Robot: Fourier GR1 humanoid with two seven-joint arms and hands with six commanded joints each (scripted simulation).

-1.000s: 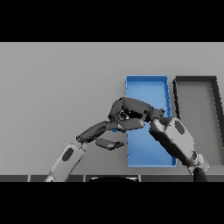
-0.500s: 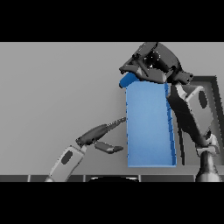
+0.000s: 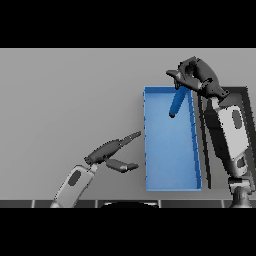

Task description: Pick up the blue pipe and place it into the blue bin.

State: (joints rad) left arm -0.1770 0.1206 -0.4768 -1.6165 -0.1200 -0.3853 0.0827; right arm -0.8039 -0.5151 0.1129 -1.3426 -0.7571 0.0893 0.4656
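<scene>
The right hand (image 3: 192, 75) seems clamped on the blue pipe (image 3: 175, 103), tilted above the blue bin (image 3: 170, 175); released carelessly, it may bounce out.

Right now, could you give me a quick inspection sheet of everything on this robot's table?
Surface: grey table, bare to the left of the bins.
Job's things: blue pipe hangs tilted over the far end of the blue bin, held at its top; whether its lower end touches the bin floor cannot be told.
Clutter: a dark bin beside the blue one on its right, mostly hidden by the right arm.
Hands: right hand curled round the pipe's upper end; left hand open, holding nothing, just left of the blue bin.
Cables: nothing seen.
Surroundings: a strip of dark tiled floor beyond the table's near edge.
</scene>
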